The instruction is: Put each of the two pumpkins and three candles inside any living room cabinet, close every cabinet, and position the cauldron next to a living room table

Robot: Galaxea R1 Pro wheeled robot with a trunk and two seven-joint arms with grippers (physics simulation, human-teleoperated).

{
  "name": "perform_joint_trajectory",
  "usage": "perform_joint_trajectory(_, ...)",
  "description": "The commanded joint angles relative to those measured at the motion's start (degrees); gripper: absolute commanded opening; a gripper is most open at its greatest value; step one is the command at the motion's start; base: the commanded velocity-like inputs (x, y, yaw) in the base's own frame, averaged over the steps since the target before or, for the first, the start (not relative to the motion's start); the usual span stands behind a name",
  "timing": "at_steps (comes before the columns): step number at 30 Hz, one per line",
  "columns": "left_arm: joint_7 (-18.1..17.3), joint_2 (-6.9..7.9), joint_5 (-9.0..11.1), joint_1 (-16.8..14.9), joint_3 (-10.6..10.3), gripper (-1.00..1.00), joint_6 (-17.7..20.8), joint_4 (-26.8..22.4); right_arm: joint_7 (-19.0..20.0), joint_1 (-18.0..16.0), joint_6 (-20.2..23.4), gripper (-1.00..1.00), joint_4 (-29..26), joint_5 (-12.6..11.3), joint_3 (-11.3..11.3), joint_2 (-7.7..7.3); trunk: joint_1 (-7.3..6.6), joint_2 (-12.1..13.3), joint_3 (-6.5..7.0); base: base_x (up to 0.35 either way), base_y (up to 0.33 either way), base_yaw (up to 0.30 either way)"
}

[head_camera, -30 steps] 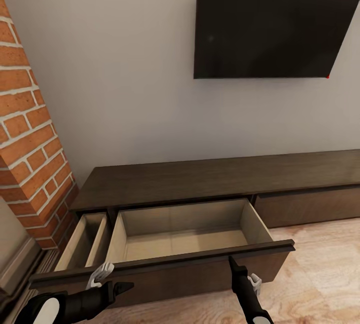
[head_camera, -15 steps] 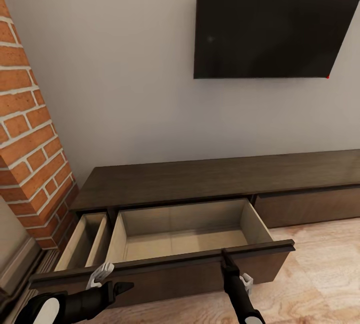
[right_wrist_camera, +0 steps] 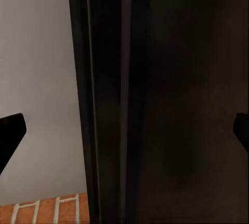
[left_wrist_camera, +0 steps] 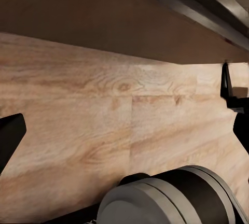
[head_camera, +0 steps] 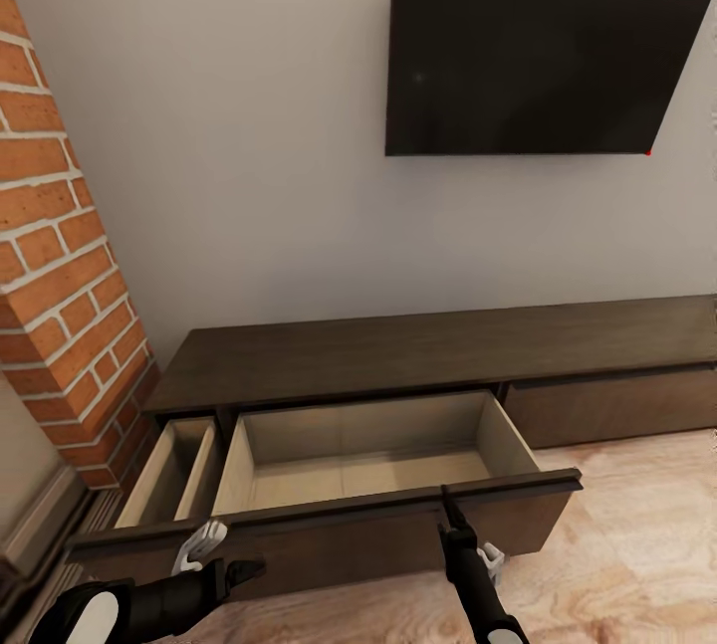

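Right gripper, matte black, presses its tip against the dark-brown cabinet drawer's front lip, its fingers spread wide. Beyond that tip, the pulled-out drawer is a smooth beige box. Left gripper hovers spread over grained pale wood floor.

Both arms are glossy black with white wrist brackets; the left arm has a white band.
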Motion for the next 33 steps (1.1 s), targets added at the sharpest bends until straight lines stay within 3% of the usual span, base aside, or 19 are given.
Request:
perform_joint_trajectory(1,0.0,0.00,0.0,0.0,0.0,1.00,0.0,0.0,0.0,0.0,0.0,1.00,0.0,0.0,0.0,0.00,0.00,0.0,0.00,-0.243,0.000,0.000)
perform_joint_trajectory(13,0.0,0.01,-0.1,0.0,0.0,1.00,0.0,0.0,-0.8,0.0,1.0,1.00,0.0,0.1,0.0,0.00,0.00,0.0,0.00,-0.268,-0.099,0.000)
perform_joint_trajectory(21,0.4,0.15,-0.1,0.0,0.2,1.00,0.0,0.0,-11.0,-1.1,10.3,1.00,-0.1,0.3,0.1,0.00,0.00,0.0,0.00,-0.059,-0.042,0.000)
perform_joint_trajectory(24,0.4,0.31,0.1,0.0,0.2,1.00,0.0,0.0,-13.2,-1.2,13.2,1.00,-0.1,0.3,0.1,-0.11,-0.22,0.4,0.18,-0.004,-0.003,0.000)
perform_joint_trajectory(25,0.4,0.25,0.2,0.0,0.0,1.00,0.0,0.0,-13.8,-1.3,14.6,1.00,-0.1,0.3,0.1,-0.30,-0.44,0.8,0.36,-0.001,-0.001,0.000)
perform_joint_trajectory(29,0.4,0.27,0.1,0.0,-4.2,1.00,0.0,0.0,-14.7,-0.6,20.3,1.00,-0.3,0.6,0.1,-1.28,-1.32,2.4,1.08,0.000,0.000,0.000)
perform_joint_trajectory(33,0.8,0.42,-0.1,0.0,-6.9,1.00,0.0,0.3,-14.7,-0.5,22.8,1.00,0.0,0.8,0.2,-5.61,-2.20,4.0,1.79,0.000,0.000,0.000)
